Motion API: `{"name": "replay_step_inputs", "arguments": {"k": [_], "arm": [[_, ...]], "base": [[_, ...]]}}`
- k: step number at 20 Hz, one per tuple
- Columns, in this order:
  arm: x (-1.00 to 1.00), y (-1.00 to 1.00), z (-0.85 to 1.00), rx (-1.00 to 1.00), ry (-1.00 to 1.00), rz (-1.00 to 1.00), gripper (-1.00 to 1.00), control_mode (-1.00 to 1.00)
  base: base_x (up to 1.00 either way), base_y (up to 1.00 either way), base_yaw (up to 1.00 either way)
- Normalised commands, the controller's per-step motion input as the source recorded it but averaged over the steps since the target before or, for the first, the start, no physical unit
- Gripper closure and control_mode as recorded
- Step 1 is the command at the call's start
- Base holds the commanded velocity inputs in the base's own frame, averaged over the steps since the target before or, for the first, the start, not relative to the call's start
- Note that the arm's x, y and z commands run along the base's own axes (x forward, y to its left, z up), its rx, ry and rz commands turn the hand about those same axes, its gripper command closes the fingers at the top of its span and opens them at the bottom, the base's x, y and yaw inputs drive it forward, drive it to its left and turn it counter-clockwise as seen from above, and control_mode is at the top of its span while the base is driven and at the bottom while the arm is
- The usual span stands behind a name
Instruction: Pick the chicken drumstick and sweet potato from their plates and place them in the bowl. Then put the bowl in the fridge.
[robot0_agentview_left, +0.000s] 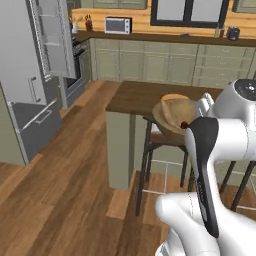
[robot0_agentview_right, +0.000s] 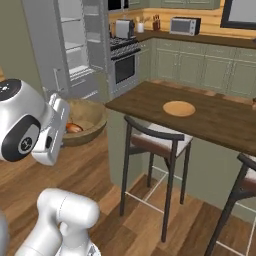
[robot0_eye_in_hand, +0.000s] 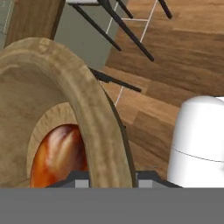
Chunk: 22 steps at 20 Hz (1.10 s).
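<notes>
Gripper (robot0_eye_in_hand: 111, 177) is clamped on the bowl (robot0_agentview_right: 85, 122) rim, holding it off the counter (robot0_agentview_right: 210, 117) with food inside, presumably so it can go to the open fridge (robot0_agentview_right: 75, 45).

The arm (robot0_agentview_left: 210, 165) is glossy white, built of thick rounded segments. A long black strip runs down one link in the left base view, from 12 toward 6 o'clock. At 2 o'clock a round dark grey cap closes a joint. In the right base view another black disc with small pale marks sits at 9 o'clock.
</notes>
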Motion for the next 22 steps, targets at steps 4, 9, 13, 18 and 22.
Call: {"name": "replay_step_inputs", "arguments": {"k": [4, 9, 13, 18, 22], "arm": [[0.00, 0.00, 0.00, 0.00, 0.00, 0.00, 1.00, 1.00], [0.00, 0.00, 0.00, 0.00, 0.00, 0.00, 1.00, 1.00], [0.00, 0.00, 0.00, 0.00, 0.00, 0.00, 1.00, 1.00], [0.00, 0.00, 0.00, 0.00, 0.00, 0.00, 1.00, 1.00], [0.00, 0.00, 0.00, 0.00, 0.00, 0.00, 1.00, 1.00]], "base": [[0.61, 1.00, -0.21], [0.81, 0.94, -0.12], [1.00, 0.92, -0.18], [1.00, 0.89, -0.29], [1.00, 0.51, -0.30]]}}
